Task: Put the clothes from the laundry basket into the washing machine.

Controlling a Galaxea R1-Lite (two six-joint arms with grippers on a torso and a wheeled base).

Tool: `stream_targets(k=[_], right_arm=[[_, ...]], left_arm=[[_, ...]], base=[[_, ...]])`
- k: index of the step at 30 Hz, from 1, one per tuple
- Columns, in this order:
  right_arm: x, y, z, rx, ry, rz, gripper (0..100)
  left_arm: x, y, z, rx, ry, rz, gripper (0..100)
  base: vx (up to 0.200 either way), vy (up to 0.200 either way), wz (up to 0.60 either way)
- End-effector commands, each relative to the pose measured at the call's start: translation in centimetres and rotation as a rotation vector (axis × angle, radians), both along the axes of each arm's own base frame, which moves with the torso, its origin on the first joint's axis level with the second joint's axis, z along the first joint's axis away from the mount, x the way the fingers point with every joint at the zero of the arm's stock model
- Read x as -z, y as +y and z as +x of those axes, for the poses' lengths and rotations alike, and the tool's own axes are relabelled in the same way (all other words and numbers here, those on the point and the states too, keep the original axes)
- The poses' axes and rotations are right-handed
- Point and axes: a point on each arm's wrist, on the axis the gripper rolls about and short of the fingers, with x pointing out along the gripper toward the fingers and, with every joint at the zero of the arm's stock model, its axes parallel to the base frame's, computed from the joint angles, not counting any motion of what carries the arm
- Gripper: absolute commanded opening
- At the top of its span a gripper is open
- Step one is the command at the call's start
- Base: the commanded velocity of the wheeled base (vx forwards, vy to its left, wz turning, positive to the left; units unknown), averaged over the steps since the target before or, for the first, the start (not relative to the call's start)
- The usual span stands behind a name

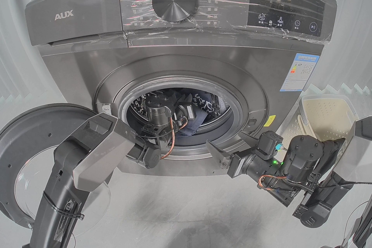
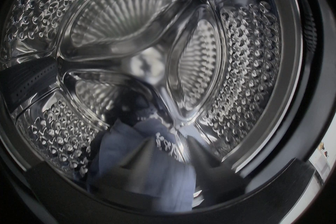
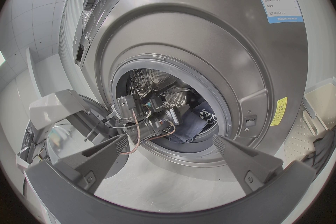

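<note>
So, head view: left arm is inside the washing machine, right gripper hangs wide and empty just outside, laundry basket beside it. Left wrist view shows what that hides: left gripper narrowly parted over the blue cloth low in the drum. It could snag a finger and drag out on withdrawal. Right wrist view: dark clothes lie near the door lip
</note>
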Motion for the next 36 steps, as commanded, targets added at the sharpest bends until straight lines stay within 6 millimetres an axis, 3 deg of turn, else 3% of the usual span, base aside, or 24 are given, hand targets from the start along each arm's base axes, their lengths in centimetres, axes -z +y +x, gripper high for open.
stream_targets(k=[1,10,16,26,35,36], right_arm=[[0.0,0.0,0.0,-0.001,0.001,-0.001,100],[0.0,0.0,0.0,-0.001,0.001,-0.001,100],[0.0,0.0,0.0,-0.001,0.001,-0.001,100],[0.0,0.1,0.0,-0.002,0.000,0.000,100],[-0.1,0.1,0.0,-0.002,-0.006,0.005,100],[-0.1,0.1,0.0,-0.002,-0.006,0.005,100]], left_arm=[[-2.2,1.0,-4.4,0.076,0.119,0.073,100],[-0.2,1.6,-6.5,0.094,0.245,0.210,100],[1.0,1.4,-6.6,0.099,0.291,0.238,100],[4.9,1.4,-5.2,0.084,0.335,0.303,100],[5.8,1.1,-3.6,0.069,0.304,0.307,100],[5.8,1.1,-3.3,0.064,0.296,0.302,0]], base=[[0.000,0.000,0.00],[0.000,0.000,0.00],[0.000,0.000,0.00],[0.000,0.000,0.00],[0.000,0.000,0.00],[0.000,0.000,0.00]])
